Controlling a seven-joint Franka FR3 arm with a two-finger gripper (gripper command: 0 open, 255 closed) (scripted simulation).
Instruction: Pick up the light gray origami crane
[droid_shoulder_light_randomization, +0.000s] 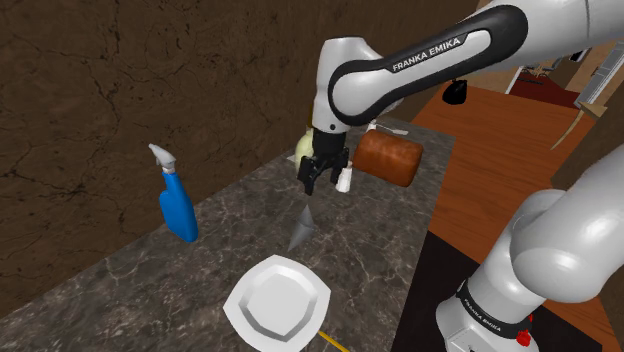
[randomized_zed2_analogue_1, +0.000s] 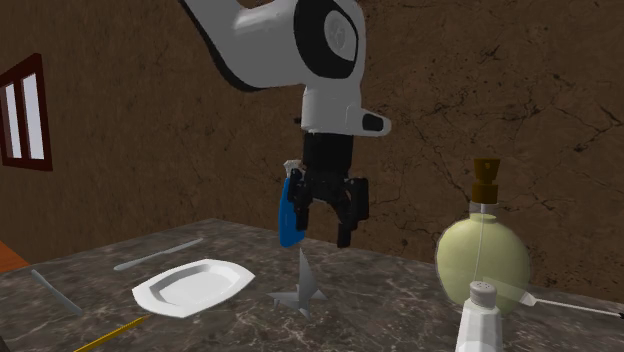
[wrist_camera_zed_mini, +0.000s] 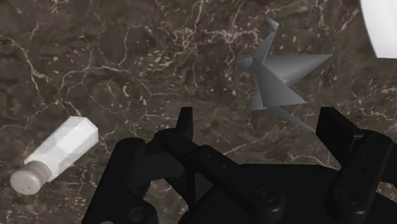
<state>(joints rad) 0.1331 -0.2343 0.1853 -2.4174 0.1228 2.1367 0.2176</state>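
Note:
A light gray origami crane (droid_shoulder_light_randomization: 300, 229) (randomized_zed2_analogue_1: 301, 287) (wrist_camera_zed_mini: 278, 77) stands on the dark marble counter (droid_shoulder_light_randomization: 240, 215), between the white plate and the arm. My black gripper (droid_shoulder_light_randomization: 323, 176) (randomized_zed2_analogue_1: 323, 216) (wrist_camera_zed_mini: 261, 127) hangs open above the counter, a short way from the crane and not touching it. In the wrist view the crane lies just beyond the fingertips (wrist_camera_zed_mini: 335, 125), nearer one finger than the other. Nothing is between the fingers.
A white plate (droid_shoulder_light_randomization: 277, 302) (randomized_zed2_analogue_1: 194, 285) sits near the crane. A blue spray bottle (droid_shoulder_light_randomization: 177, 201) stands near the wall. A white shaker (wrist_camera_zed_mini: 55, 154) (randomized_zed2_analogue_1: 480, 317), a round yellowish bottle (randomized_zed2_analogue_1: 483, 249) and a brown loaf-shaped thing (droid_shoulder_light_randomization: 388, 157) lie around the gripper.

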